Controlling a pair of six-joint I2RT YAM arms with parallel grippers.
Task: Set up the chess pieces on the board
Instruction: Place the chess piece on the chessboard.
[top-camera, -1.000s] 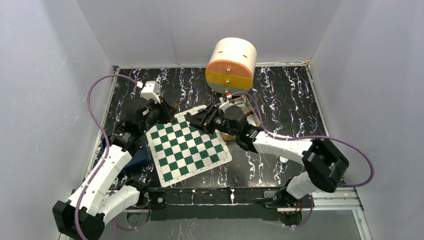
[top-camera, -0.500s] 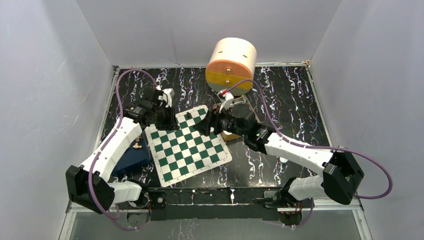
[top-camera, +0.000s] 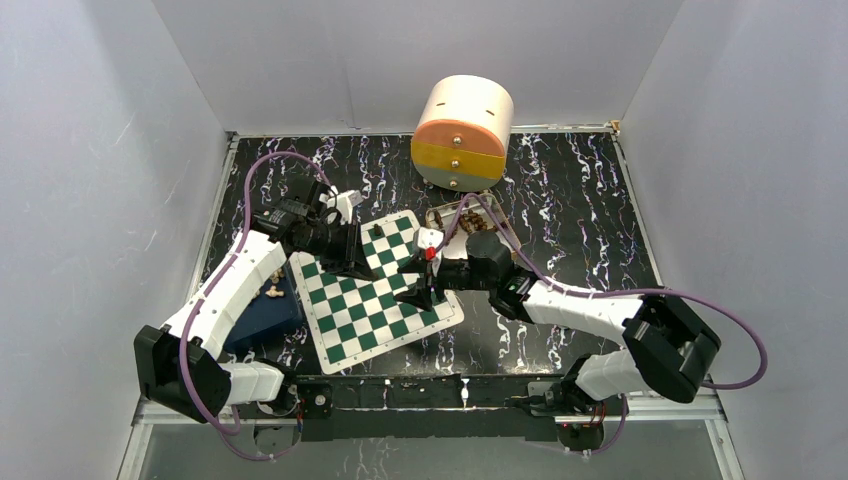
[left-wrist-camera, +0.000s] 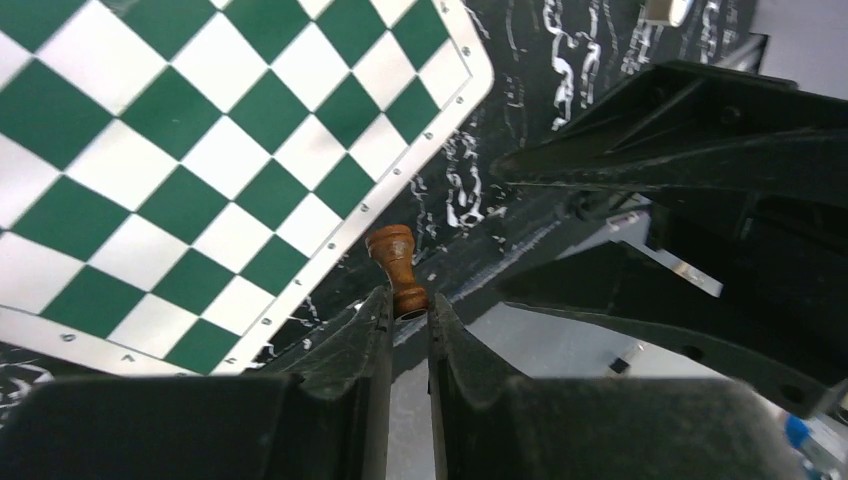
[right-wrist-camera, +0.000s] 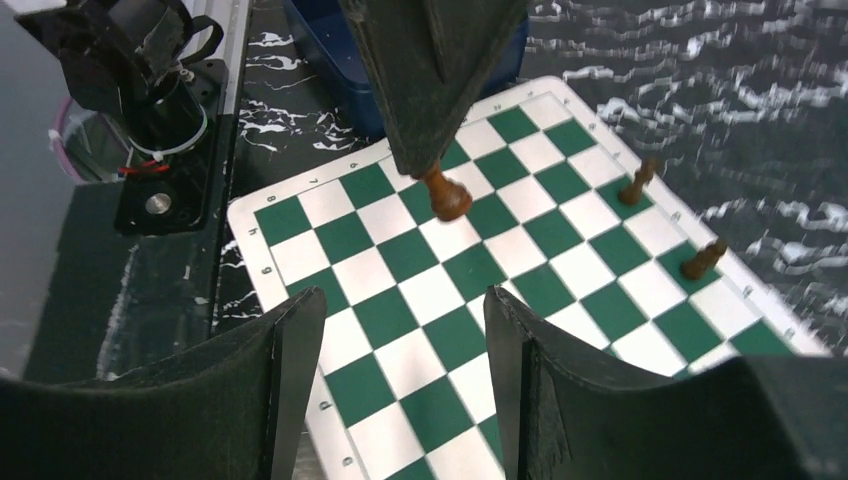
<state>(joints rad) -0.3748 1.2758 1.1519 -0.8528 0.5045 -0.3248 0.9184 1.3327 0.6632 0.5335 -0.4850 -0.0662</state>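
Observation:
The green-and-white board (top-camera: 372, 300) lies between the arms. My left gripper (left-wrist-camera: 408, 300) is shut on the upper part of a brown chess piece (left-wrist-camera: 393, 262), which hangs tilted above the board's middle (right-wrist-camera: 445, 196). In the top view this gripper (top-camera: 357, 267) is over the board's left half. My right gripper (right-wrist-camera: 405, 300) stands open and empty, well above the board's middle. Two more dark pieces (right-wrist-camera: 637, 182) (right-wrist-camera: 703, 259) stand on edge squares of the board (right-wrist-camera: 420, 300).
A round tan and yellow drum (top-camera: 462, 130) stands at the back. A tray (top-camera: 487, 212) with loose pieces sits behind the right arm. A blue box (top-camera: 262, 315) holding light pieces lies left of the board. The tabletop is black marbled.
My left gripper has swung toward the near side over the board with the piece. My right gripper has left the tray, come down over the board's middle, and its jaws stand wider.

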